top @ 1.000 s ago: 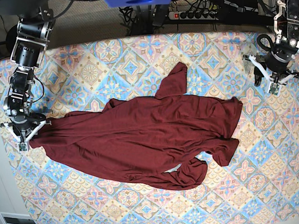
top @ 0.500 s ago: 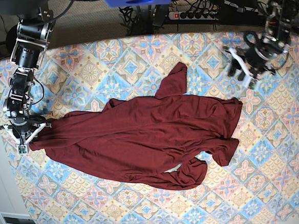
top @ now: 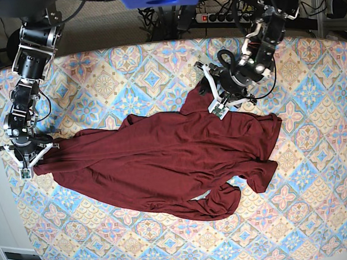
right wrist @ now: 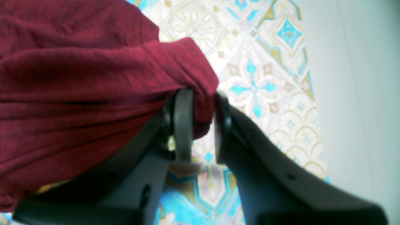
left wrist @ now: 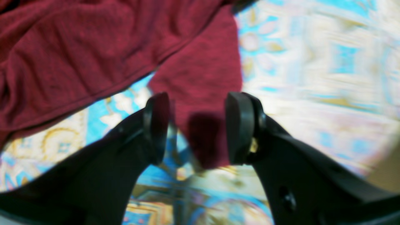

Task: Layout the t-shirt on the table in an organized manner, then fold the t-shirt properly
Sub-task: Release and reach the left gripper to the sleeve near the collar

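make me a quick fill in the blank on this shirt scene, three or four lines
1. The right end effector is shut on the ______ colored t-shirt.
2. The left end effector has its jaws ______, with nothing gripped.
3. The left end effector hovers over the shirt's ______, which points toward the table's far edge.
4. The table cover has a ______ tile pattern.

Missing words: maroon; open; sleeve; diamond

- The table (top: 322, 215) fills most of the base view, covered in a pastel blue, pink and cream diamond tile pattern.
- The t-shirt (top: 164, 166), dark maroon, lies rumpled across the middle of the frame, one part reaching toward upper centre.
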{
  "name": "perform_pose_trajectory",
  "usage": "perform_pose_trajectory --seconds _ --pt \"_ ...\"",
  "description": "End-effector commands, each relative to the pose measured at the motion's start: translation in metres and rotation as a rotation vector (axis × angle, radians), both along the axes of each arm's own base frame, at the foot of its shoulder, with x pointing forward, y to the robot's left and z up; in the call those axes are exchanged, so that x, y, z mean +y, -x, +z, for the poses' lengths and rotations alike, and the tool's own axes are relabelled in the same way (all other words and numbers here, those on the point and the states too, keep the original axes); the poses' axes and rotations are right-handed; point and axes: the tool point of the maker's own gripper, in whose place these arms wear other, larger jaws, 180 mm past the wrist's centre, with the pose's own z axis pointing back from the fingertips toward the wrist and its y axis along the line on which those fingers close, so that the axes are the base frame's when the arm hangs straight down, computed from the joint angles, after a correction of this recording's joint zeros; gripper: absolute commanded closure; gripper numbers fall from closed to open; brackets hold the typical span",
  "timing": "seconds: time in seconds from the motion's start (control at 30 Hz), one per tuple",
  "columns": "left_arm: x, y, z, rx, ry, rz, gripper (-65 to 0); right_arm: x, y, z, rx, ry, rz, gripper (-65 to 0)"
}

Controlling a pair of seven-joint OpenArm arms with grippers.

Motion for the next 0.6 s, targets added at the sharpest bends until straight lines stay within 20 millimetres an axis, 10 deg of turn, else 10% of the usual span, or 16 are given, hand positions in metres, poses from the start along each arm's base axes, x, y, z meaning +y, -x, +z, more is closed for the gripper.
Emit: perform_pose_trajectory --seconds 0.0,0.2,0.33,0.4,0.57 --pt "0.0 -0.009 0.002 -0.022 -0.001 0.009 -28.8 -0.01 -0.012 0.025 -0.067 0.032 -0.001 -11.0" --pt "-0.029 0.002 -0.016 0.012 -0.029 -0.063 -27.2 -0.009 -0.017 0.039 -0.101 0.049 0.008 -11.0" --pt "-0.034 0.019 -0.002 -0.029 -0.065 -0.2 -10.2 -0.011 -0.016 0.041 -0.106 0.051 0.003 -11.0" --pt "-0.026 0.026 0.011 -0.064 -0.08 -0.242 0.0 -0.013 -0.016 0.041 -0.104 0.053 0.0 -11.0" --pt "0.024 0.036 0.043 -0.131 -0.175 -0.301 0.0 -0.016 -0.015 0.042 -0.098 0.062 0.002 -11.0"
